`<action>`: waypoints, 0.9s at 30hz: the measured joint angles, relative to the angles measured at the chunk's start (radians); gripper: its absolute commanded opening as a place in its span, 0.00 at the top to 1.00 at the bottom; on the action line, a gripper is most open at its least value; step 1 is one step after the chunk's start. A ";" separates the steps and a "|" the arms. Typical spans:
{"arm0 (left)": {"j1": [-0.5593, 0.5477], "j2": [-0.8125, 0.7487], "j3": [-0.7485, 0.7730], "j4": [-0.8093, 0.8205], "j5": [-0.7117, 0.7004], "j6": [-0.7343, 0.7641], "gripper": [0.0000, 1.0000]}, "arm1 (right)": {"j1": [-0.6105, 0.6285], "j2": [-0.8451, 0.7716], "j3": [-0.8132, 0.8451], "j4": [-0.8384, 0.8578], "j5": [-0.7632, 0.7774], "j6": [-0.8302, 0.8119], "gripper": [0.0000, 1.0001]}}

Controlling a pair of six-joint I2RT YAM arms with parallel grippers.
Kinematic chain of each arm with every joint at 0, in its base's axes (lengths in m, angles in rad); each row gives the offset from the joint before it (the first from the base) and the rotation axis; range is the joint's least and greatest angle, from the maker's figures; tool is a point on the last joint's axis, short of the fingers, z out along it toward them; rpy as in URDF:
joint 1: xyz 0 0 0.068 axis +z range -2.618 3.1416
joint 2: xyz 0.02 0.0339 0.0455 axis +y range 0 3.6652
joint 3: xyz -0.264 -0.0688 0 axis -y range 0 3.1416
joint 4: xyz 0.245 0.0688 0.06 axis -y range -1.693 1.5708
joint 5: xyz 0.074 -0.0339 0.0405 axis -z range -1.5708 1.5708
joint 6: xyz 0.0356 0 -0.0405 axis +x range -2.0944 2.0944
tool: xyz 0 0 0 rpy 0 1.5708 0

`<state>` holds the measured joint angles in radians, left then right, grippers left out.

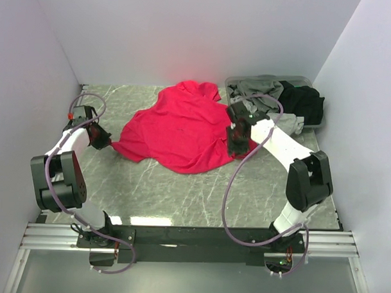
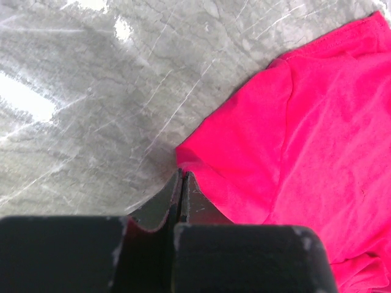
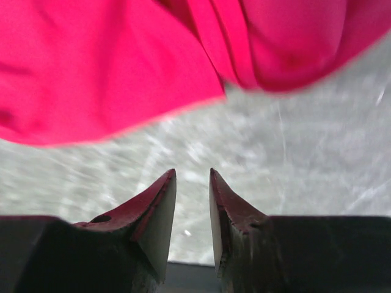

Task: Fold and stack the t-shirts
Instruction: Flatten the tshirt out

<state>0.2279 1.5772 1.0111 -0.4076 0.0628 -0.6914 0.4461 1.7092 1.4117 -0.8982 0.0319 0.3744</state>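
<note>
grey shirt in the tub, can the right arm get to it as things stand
Probably yes. The right gripper is open and empty at the edge of the red t-shirt; the grey t-shirt lies uncovered in the open tub just beyond it, with nothing between.

The top camera sits high up, above and behind the arms. It looks down and forward and sees the whole table, from the near edge at the bottom to the far edge by the wall. It is far away.

The left wrist camera rides on the left gripper, by the left edge. It looks down past its own fingers, very close to the table top.

The right wrist camera rides on the right gripper, toward the right edge. It is low and close, and its picture is a bit blurry.

All three views share the red t-shirt and the grey table top.
</note>
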 measured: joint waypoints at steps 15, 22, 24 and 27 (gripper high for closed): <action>0.001 0.011 0.021 0.005 0.006 -0.004 1.00 | -0.089 0.026 -0.203 0.207 -0.092 -0.025 0.66; 0.001 -0.005 -0.014 0.021 0.019 -0.010 1.00 | -0.115 0.098 -0.215 0.264 -0.145 -0.045 0.66; 0.001 -0.017 -0.026 0.021 0.020 -0.010 1.00 | -0.123 0.098 -0.224 0.272 -0.156 -0.048 0.66; 0.001 -0.031 -0.034 0.022 0.020 -0.013 1.00 | -0.138 0.101 -0.226 0.285 -0.160 -0.051 0.66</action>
<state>0.2287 1.5459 0.9771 -0.3855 0.0826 -0.7040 0.3084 1.8103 1.1858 -0.6128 -0.1284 0.3229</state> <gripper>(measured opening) 0.013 0.339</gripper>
